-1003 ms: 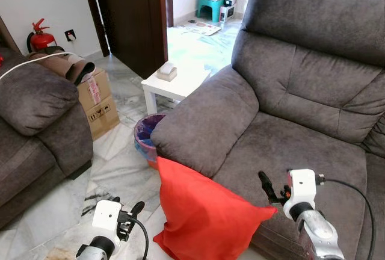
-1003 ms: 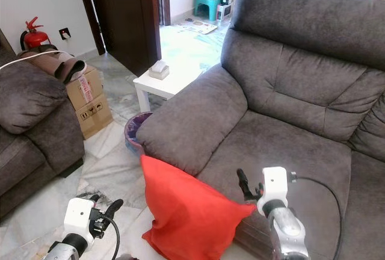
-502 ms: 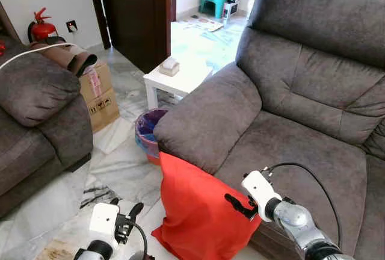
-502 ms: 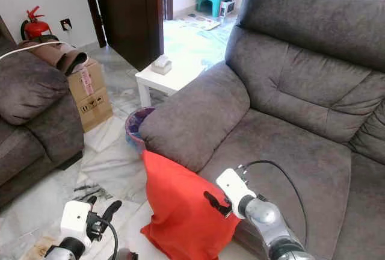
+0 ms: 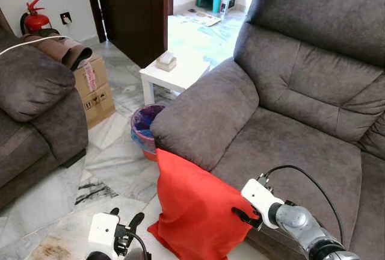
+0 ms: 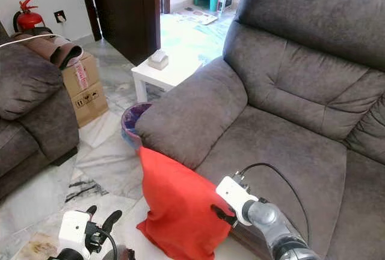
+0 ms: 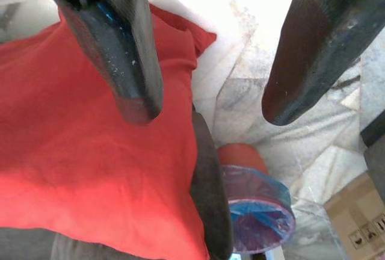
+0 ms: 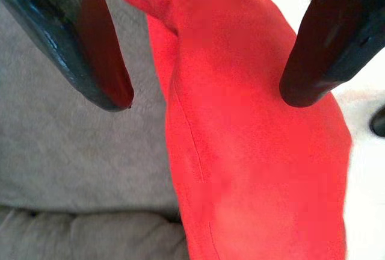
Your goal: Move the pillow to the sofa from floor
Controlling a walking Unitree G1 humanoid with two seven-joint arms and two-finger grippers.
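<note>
A red pillow (image 5: 191, 209) stands on the marble floor, leaning against the front of the grey sofa (image 5: 289, 145) below its armrest. My right gripper (image 5: 242, 216) is at the pillow's upper right corner, by the seat's front edge. It is open, and in the right wrist view its fingers (image 8: 102, 61) straddle the pillow's top edge (image 8: 240, 121) without closing on it. Low over the floor, my left gripper (image 5: 126, 218) hangs to the left of the pillow, open with nothing held. The left wrist view has the pillow (image 7: 90, 151) beyond the spread fingers (image 7: 120, 49).
A bin with a blue liner (image 5: 143, 135) stands on the floor between the armrest and a small white table (image 5: 174, 73). A cardboard box (image 5: 93, 88) and a second grey sofa (image 5: 30, 103) stand at the left. Open marble floor (image 5: 66, 194) lies in front of the pillow.
My right gripper came down from above the seat to the pillow's upper right corner and now straddles it. The camera shifted slightly. The left gripper has barely moved.
</note>
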